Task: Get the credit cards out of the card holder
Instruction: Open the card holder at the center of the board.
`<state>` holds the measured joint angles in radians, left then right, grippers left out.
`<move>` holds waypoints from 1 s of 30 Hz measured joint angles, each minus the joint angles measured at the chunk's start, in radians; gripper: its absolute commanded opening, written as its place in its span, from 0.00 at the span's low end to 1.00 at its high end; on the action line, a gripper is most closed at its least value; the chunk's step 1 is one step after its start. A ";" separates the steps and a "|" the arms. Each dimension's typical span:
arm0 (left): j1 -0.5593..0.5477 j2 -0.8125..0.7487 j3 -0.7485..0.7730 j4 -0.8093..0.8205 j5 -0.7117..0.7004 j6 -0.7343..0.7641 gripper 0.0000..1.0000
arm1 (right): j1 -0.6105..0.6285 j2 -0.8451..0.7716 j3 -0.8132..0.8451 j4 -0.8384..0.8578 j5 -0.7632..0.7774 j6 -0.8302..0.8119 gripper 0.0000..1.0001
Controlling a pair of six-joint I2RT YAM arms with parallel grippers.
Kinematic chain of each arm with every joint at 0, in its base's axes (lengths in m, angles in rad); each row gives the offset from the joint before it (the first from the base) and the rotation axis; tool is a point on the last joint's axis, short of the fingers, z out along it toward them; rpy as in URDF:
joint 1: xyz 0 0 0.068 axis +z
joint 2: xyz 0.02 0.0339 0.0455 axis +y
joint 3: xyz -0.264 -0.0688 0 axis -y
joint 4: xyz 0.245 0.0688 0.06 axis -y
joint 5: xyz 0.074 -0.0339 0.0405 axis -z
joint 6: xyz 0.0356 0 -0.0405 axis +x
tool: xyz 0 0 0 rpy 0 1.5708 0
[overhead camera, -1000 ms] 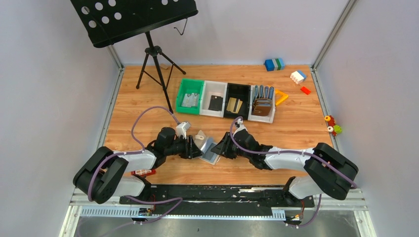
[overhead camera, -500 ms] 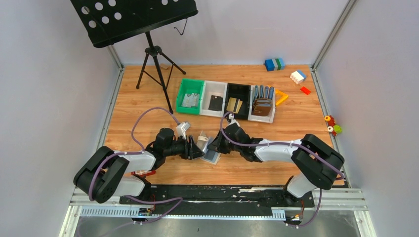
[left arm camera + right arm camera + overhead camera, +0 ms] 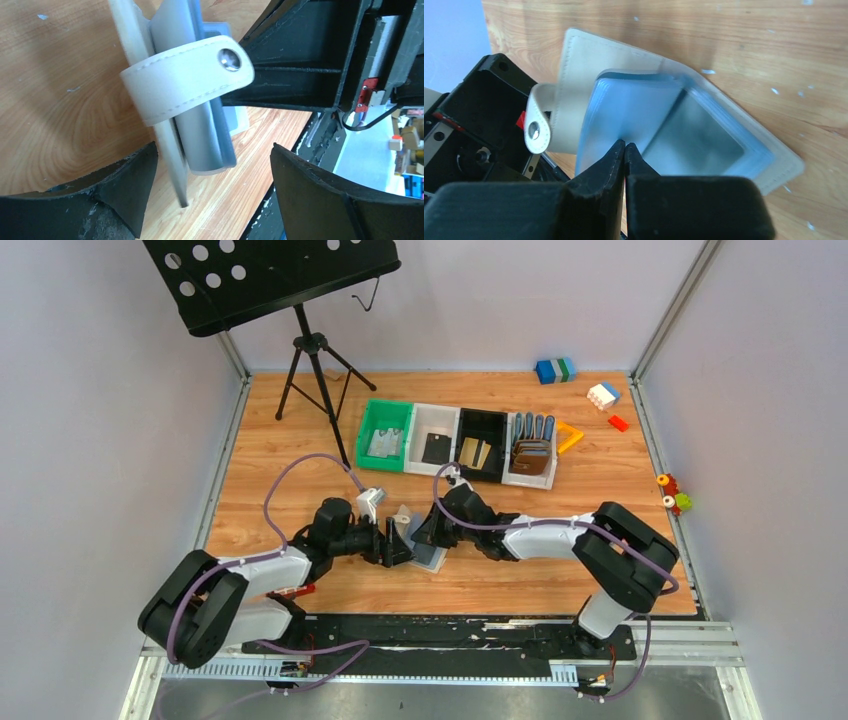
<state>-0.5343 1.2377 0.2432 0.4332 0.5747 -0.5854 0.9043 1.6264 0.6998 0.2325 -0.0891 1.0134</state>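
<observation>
Fingers point(image 3: 599, 182) of right gripper point(image 3: 625, 146) closed at blue inner edge of card holder point(image 3: 589, 70), toward table point(image 3: 300, 430) front edge; left gripper point(image 3: 212, 162) spread wide, flanking it.

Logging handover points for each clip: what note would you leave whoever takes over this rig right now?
Left gripper: open, jaws astride the card holder at its strap.
Right gripper: shut at its blue inner sleeve's edge; grip unclear.
It lies open between the arms.
Done: silvery card, black card, gold card lie in the bins.
To do: a greyish card seems to sit in the sleeve; pull it.
</observation>
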 measured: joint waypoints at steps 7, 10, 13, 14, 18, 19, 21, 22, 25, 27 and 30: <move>0.000 -0.024 0.029 -0.089 -0.035 0.056 0.78 | 0.012 0.047 0.050 0.016 -0.024 -0.014 0.05; 0.000 -0.023 0.031 -0.109 -0.051 0.068 0.62 | 0.012 0.069 0.058 0.017 -0.031 -0.017 0.05; 0.000 -0.010 0.032 -0.122 -0.066 0.078 0.50 | 0.012 0.090 0.062 0.025 -0.044 -0.018 0.05; 0.000 -0.005 0.033 -0.124 -0.072 0.079 0.48 | 0.012 0.096 0.062 0.028 -0.050 -0.018 0.05; 0.000 0.008 0.035 -0.124 -0.089 0.080 0.27 | 0.012 0.100 0.062 0.035 -0.059 -0.022 0.07; 0.000 0.011 0.035 -0.122 -0.091 0.079 0.22 | 0.012 0.098 0.062 0.035 -0.059 -0.024 0.08; 0.000 0.017 0.035 -0.119 -0.094 0.075 0.15 | 0.012 0.088 0.059 0.034 -0.057 -0.029 0.11; 0.000 0.019 0.035 -0.114 -0.094 0.072 0.13 | 0.012 0.076 0.054 0.034 -0.053 -0.032 0.14; 0.000 0.029 0.032 -0.089 -0.093 0.061 0.04 | 0.012 0.019 0.028 0.025 -0.037 -0.041 0.19; 0.000 0.038 0.024 -0.065 -0.088 0.050 0.01 | 0.011 -0.023 0.011 0.013 -0.024 -0.047 0.24; 0.000 0.056 0.004 -0.009 -0.077 0.021 0.00 | 0.012 -0.079 -0.018 -0.005 -0.012 -0.051 0.38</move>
<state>-0.5339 1.2938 0.2474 0.4244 0.4980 -0.5648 0.9161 1.5478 0.6823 0.2276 -0.1009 0.9619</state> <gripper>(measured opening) 0.098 0.253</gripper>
